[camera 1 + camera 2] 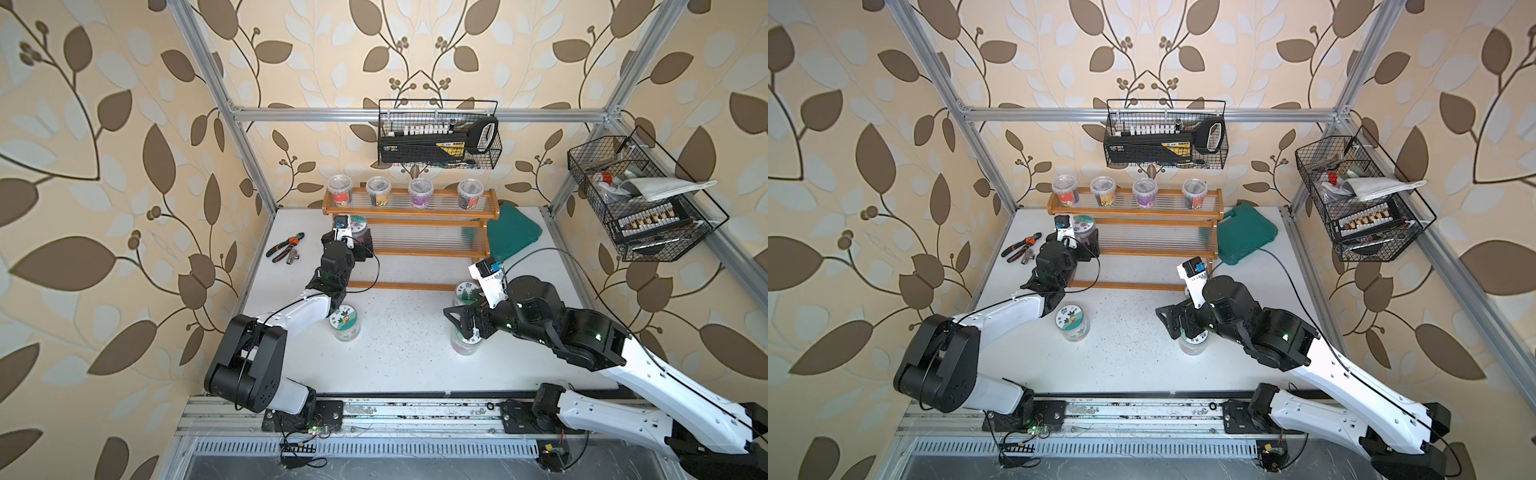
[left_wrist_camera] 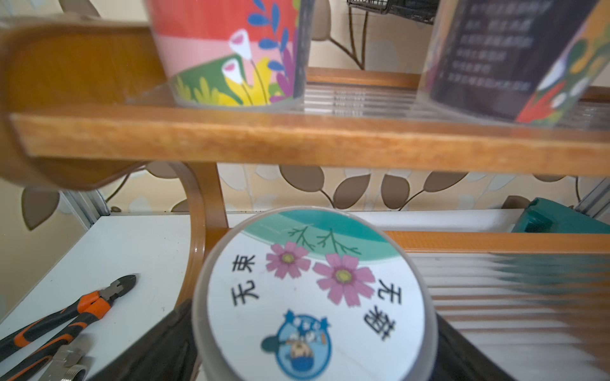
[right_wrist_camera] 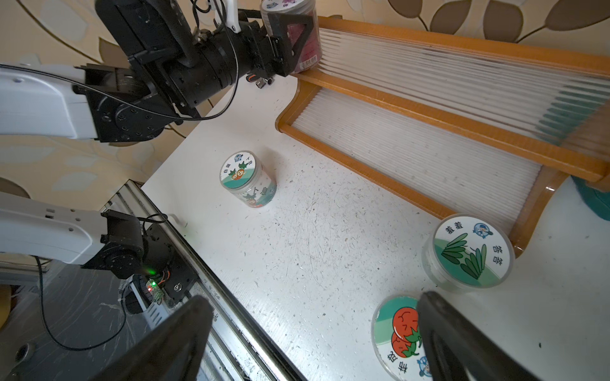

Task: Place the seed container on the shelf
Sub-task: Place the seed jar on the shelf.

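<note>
Left wrist view: the seed container (image 2: 313,297) is at the left end of the shelf (image 2: 297,138), middle tier. Left jaws flank it, gripping or loose I cannot tell; right jaws gape empty. A skewed retreat could knock it onto the counter (image 2: 132,250).

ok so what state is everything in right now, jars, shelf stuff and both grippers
flower-lid jar, upright, lid on, left end of the shelf's middle tier
left gripper, fingers either side of that jar, grip unclear
right gripper, open, above the tomato-lid jar
tomato-lid jar, upright on the table
grass-lid jar, upright on table beside shelf's front corner
cartoon-lid jar, upright on table, untouched
four cups, upright on top tier
</note>
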